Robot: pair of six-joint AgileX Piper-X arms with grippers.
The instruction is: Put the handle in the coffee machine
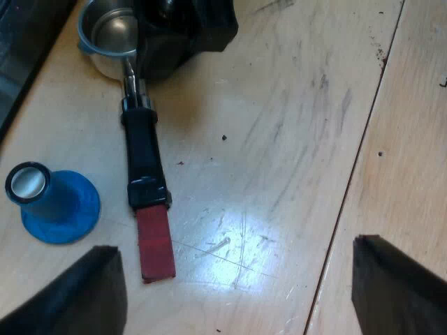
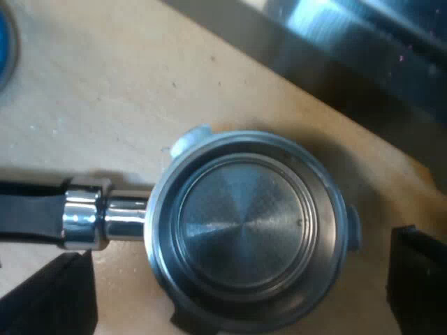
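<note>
Left wrist view: the holder (image 1: 140, 150) lay loose on the wooden table (image 1: 293, 125), not in any machine. Its metal basket (image 1: 108, 35) sat at one end, w/ the black handle (image 1: 142, 157) running straight out to the red end (image 1: 155, 244), flat on the wood. A blue tamper (image 1: 52, 202) stood upright near the handle, apart from it. The left gripper (image 1: 234, 289) hung over bare table beside the red end, its fingers (image 1: 77, 296) spread wide w/ nothing between them. The right gripper (image 1: 181, 31) sat dark over the basket. Right wrist view: it looked straight down into the basket (image 2: 248, 227), empty inside, w/ the chrome neck (image 2: 105, 216) leading off to the handle. The right gripper (image 2: 237, 279) was spread wide w/ one finger (image 2: 49, 296) by the neck and the other past the far rim, a gap visible there; it held nothing. A dark metal edge (image 2: 335, 42) ran close by the basket; couldn't tell what it was.
</note>
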